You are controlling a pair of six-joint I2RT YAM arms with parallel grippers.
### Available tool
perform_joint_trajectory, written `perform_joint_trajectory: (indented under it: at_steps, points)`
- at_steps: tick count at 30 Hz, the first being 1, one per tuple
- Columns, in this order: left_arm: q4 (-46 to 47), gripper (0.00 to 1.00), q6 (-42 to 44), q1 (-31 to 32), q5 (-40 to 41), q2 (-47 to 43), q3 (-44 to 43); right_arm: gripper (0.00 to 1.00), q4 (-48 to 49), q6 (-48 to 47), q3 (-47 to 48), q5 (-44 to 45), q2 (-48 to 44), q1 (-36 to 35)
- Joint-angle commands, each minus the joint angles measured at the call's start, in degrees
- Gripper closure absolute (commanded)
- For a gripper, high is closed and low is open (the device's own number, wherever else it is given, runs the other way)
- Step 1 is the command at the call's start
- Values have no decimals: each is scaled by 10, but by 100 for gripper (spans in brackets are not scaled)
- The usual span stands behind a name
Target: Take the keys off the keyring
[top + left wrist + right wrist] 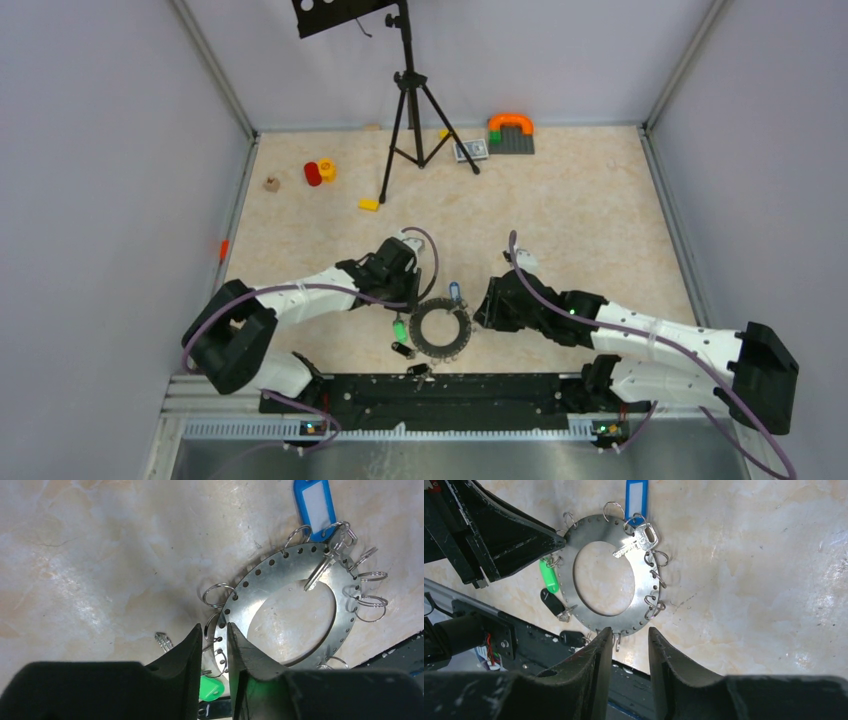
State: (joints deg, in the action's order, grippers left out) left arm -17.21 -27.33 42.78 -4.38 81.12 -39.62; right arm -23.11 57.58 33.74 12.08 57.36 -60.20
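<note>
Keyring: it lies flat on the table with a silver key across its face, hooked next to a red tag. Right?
Not quite. The right wrist view shows a blue tag, not a red one, at the keyring's rim, beside the silver key lying across its face. The ring does lie flat on the table.

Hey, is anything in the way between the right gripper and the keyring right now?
Nothing visible is. The near rim of the keyring lies right at the gap between the fingers of the right gripper, with only its own small split rings along that edge. The left gripper is at the opposite side.
</note>
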Motion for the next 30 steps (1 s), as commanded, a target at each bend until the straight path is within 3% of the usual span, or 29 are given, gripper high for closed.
perform_joint_trajectory:
  at_steps: [1, 9, 20, 24, 30]
  points:
    - [36, 78, -2, -5, -42, -15, 11, 68, 15, -5, 1, -3, -13, 1]
    - [39, 100, -1, -11, -57, -14, 16, 68, 17, -6, 3, -4, -13, 1]
    - [3, 100, 23, -13, -53, -54, -24, 69, 28, -22, 1, -3, -29, 1]
    - [-10, 100, 55, -13, -67, -88, -49, 68, 98, -87, -9, -32, -45, 1]
    - [-54, 100, 82, -12, -68, -101, -87, 56, 240, -186, -30, -70, -45, 0]
